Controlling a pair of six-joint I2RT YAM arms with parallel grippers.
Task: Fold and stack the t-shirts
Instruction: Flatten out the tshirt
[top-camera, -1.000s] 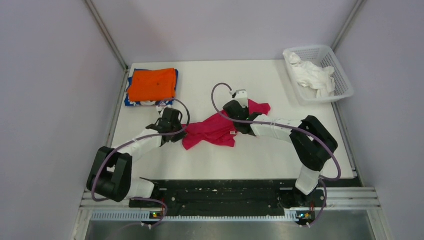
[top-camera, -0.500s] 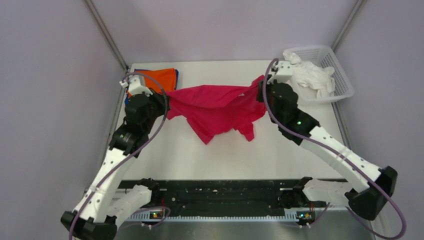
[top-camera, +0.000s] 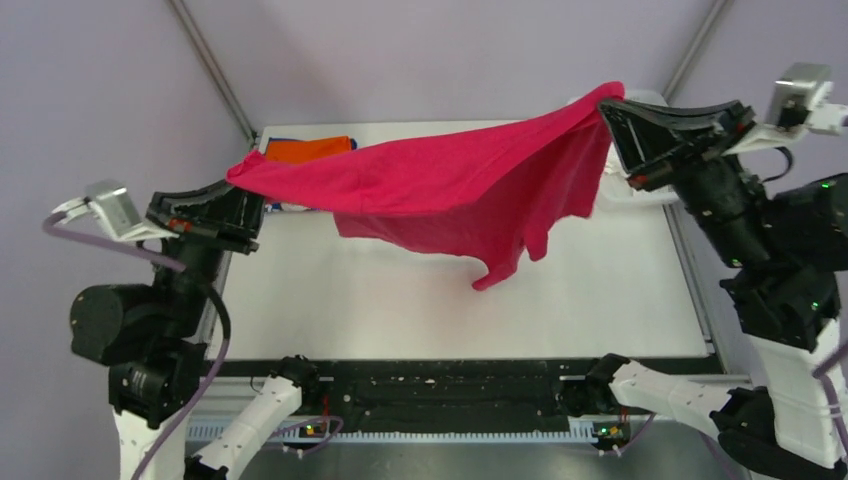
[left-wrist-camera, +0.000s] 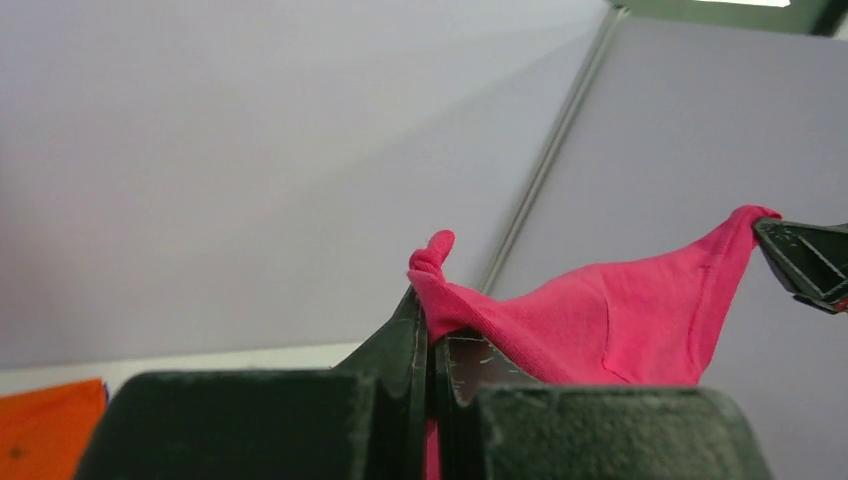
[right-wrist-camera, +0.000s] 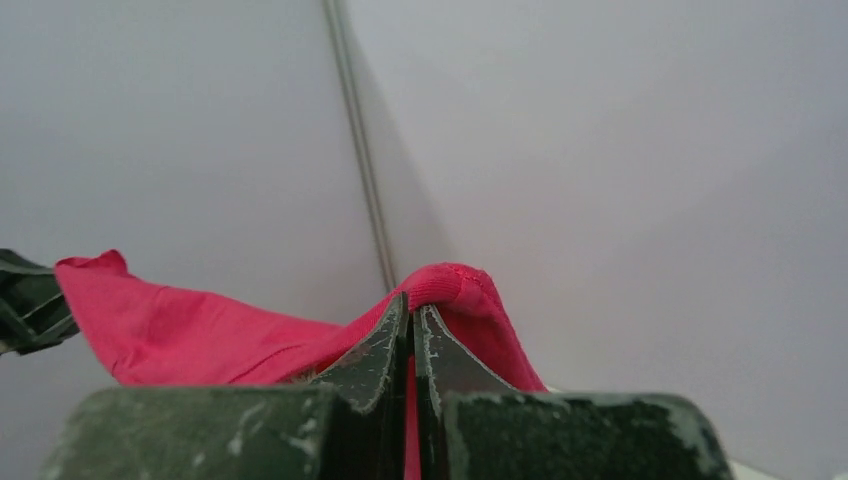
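A magenta-red t-shirt (top-camera: 450, 190) hangs stretched in the air between both arms, high above the table, its lower part drooping to a point. My left gripper (top-camera: 236, 172) is shut on its left end, and the pinched cloth (left-wrist-camera: 440, 290) shows between the closed fingers (left-wrist-camera: 405, 335). My right gripper (top-camera: 606, 100) is shut on its right end, where the cloth (right-wrist-camera: 450, 285) folds over the fingers (right-wrist-camera: 375, 345). A folded orange t-shirt (top-camera: 308, 150) lies at the table's back left on a blue one, which shows only as a sliver (top-camera: 282, 141) at its edge.
A white mesh basket (top-camera: 655, 195) stands at the back right, mostly hidden behind my right arm and the raised cloth. Grey walls close in the table (top-camera: 400, 300) on three sides. The black rail with the arm bases (top-camera: 450, 385) runs along the near edge.
Both arms have risen and spread apart, lifting the magenta-red t-shirt from a crumpled heap on the table into a wide stretched sheet in the air.
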